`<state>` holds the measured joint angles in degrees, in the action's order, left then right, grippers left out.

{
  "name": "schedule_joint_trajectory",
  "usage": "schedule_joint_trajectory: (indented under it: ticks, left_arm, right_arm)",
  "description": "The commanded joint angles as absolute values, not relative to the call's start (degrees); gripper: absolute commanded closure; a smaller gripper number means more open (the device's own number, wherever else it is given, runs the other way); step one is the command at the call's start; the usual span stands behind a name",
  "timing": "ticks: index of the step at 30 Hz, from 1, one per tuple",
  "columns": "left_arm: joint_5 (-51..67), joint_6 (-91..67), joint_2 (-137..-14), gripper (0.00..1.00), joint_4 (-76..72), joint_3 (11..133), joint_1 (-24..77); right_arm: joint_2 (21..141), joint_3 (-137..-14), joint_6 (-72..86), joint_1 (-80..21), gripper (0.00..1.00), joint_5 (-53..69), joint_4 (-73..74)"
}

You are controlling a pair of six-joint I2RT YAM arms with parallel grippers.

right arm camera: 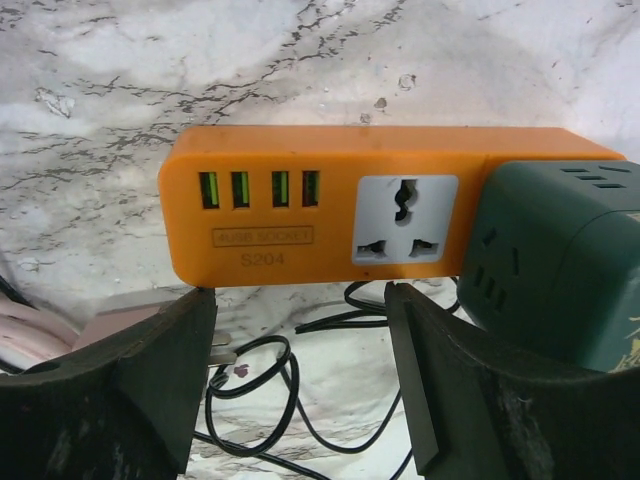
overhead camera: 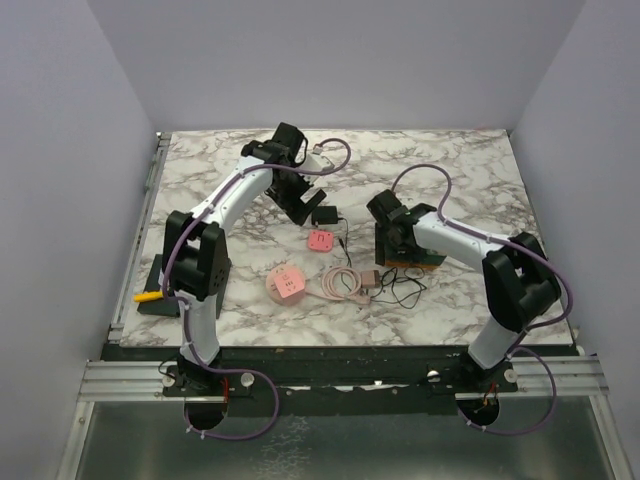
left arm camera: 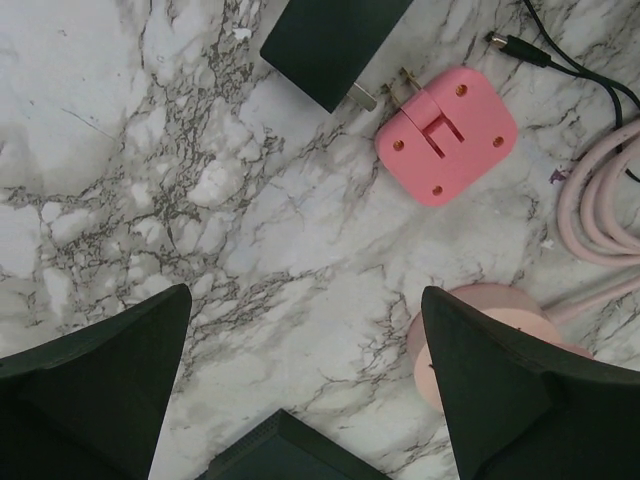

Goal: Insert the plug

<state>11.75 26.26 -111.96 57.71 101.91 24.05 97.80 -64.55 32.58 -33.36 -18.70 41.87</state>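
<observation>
The pink plug (left arm camera: pixel 447 134) lay flat on the marble desk (overhead camera: pixel 450 170), near its middle. Its metal prongs (left arm camera: pixel 400 85) were pointed toward a black block (left arm camera: pixel 335 45) just beside it; whether prongs and block touched could not be told. The left jaws were held wide apart above the desk with nothing between them, and the plug was seen ahead of them, off to one side. A round pink disc (left arm camera: pixel 480 330) was partly hidden by one left finger (left arm camera: pixel 520 390). A coiled pink cable (left arm camera: pixel 600 200) and a thin black cable (left arm camera: pixel 570 70) were spread beside the plug.

The right jaws were likewise parted and empty, set low just in front of the orange socket strip (right arm camera: pixel 320 215), which lay well apart from the plug toward the right of the desk. A universal socket (right arm camera: pixel 403 220) was shown free on its face, and one end of the strip was covered by a dark green adapter (right arm camera: pixel 560 270).

The plug was judged light, rigid and smooth-shelled, so that it could slip or spin under a loose pinch. It was thought best taken across two opposite sides of its body, clear of the prongs, so that these were left free to enter the socket. The strip, likely light as well, was expected to slide under the push of insertion unless braced.
</observation>
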Motion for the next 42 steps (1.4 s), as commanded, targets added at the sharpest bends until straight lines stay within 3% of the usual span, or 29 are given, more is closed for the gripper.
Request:
schedule_joint_trajectory:
  ticks: [1, 9, 15, 25, 35, 42]
  left_arm:
    - [10.3, 27.9, -117.5, 0.01, 55.9, 107.1, 24.4]
    - [8.3, 35.8, -126.7, 0.02, 55.8, 116.3, 27.9]
    - [11.1, 37.6, -130.9, 0.07, 55.8, 120.8, 28.7]
    - [11.7, 47.2, -132.5, 0.11, 52.6, 117.5, 29.0]
    - [16.5, 52.4, -134.6, 0.33, 52.6, 117.7, 29.6]
    - [17.4, 53.7, -134.1, 0.76, 52.6, 116.9, 29.7]
  right_arm:
    - [95.3, -63.9, 32.3, -32.7, 0.28, -20.7, 42.3]
    - [87.7, -67.4, 29.0, -32.8, 0.20, -15.0, 42.4]
    - [83.6, -70.0, 28.7, -32.1, 0.20, -13.6, 43.2]
    - [76.8, -70.1, 29.9, -27.4, 0.23, -8.4, 43.2]
    - [73.6, -71.1, 30.0, -24.5, 0.26, -4.6, 43.3]
    - [72.6, -72.1, 29.6, -22.1, 0.28, -2.4, 43.3]
